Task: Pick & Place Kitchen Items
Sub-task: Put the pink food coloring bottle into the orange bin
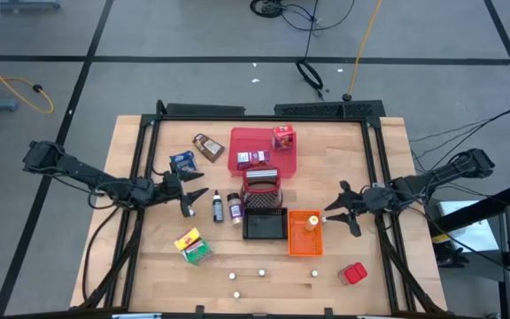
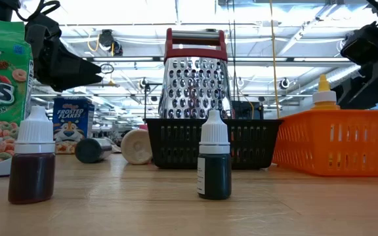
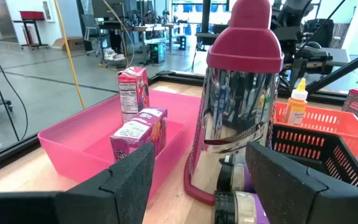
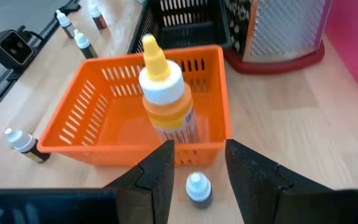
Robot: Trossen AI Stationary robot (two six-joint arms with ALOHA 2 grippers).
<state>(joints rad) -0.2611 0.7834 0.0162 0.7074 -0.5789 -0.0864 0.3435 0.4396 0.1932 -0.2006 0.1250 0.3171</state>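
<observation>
A: Where is the right gripper [image 1: 336, 215] sitting?

B: It is hovering just off the 3 o'clock side of the orange bin [image 1: 305, 243]. Its fingers [image 4: 156, 176] are standing apart with nothing between them. Seen from the wrist, a small white-capped bottle [image 4: 197, 188] is standing on the wood below the gap, outside the bin wall. Inside the bin, a yellow-capped squeeze bottle [image 4: 164, 99] is standing upright.

A: And the left gripper [image 1: 189, 202]?

B: It is waiting at 9 o'clock of the table's centre, fingers released and empty, aimed at the steel grater [image 1: 261, 186] with the red handle.

A: Where are the kitchen items lying?

B: A dark bottle and a purple-labelled one are lying just beside the left gripper. One small carton is resting in the red tray [image 1: 240, 142] at 12 o'clock, with a red box [image 1: 282, 136] at its corner. A blue box [image 1: 182, 161] and a brown pouch [image 1: 207, 146] are lying toward 10 o'clock. A yellow-green box [image 1: 192, 245] is lying at 7 o'clock and a red pack [image 1: 352, 274] at 5 o'clock. The black wire basket [image 1: 264, 225] is sitting against the bin.
</observation>
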